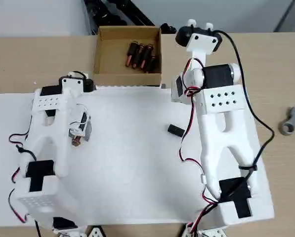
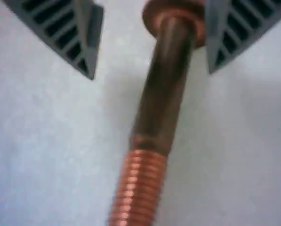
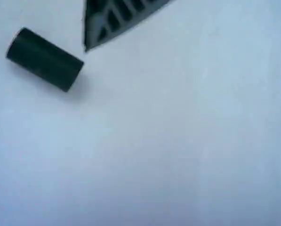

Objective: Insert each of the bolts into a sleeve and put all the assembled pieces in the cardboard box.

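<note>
Wooden worktop (image 1: 280,69) carries a white sheet (image 1: 132,177), with both arms on it. The left pincer (image 2: 150,73) stands wide around a copper bolt (image 2: 159,117) lying on the sheet, with the bolt's head close against one finger and the other finger well clear. A black sleeve (image 3: 45,59) lies on the sheet near the right pincer (image 1: 179,94); whether that pincer is wide or narrow cannot be told. The box (image 1: 102,61) beyond the sheet holds several assembled pieces (image 1: 142,55). A grey part (image 1: 291,121) lies on bare worktop outside the right arm.

White plastic arms (image 1: 221,123), black motors (image 1: 217,74), red-and-black cables (image 1: 188,129); the left arm's jaws are ribbed dark grey.
</note>
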